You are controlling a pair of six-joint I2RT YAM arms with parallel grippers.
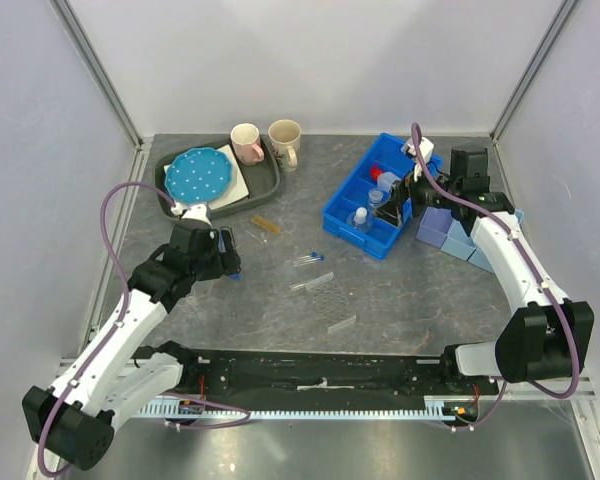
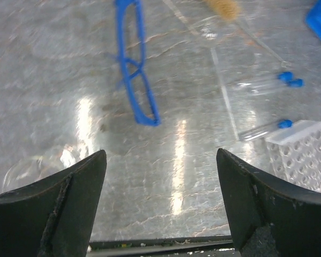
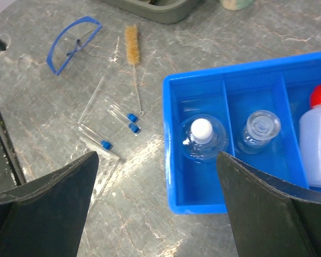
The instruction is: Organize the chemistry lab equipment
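Note:
Blue-framed safety glasses point(image 2: 134, 69) lie on the table just ahead of my left gripper point(image 2: 160, 176), which hangs open above bare table with nothing between its fingers. Beyond them lie the tan bristle brush point(image 3: 131, 45), blue-capped clear tubes point(image 3: 123, 115) and the clear tube rack point(image 2: 302, 155) on its side. My right gripper point(image 3: 158, 182) is open and empty over the near edge of a blue divided bin point(image 3: 174, 139). The bin holds the red-capped squeeze bottle point(image 3: 318, 134), a white-capped clear bottle point(image 3: 202, 136) and a small clear glass vessel point(image 3: 262, 128).
A grey tray point(image 1: 270, 180) with a blue dotted plate point(image 1: 200, 175) sits at the back left, with a pink mug point(image 1: 246, 142) in it and a beige mug point(image 1: 285, 138) to its right. Pale blue blocks point(image 1: 445, 230) stand to the right of the bin point(image 1: 352, 237). A clear glass item point(image 2: 37, 163) lies by my left finger.

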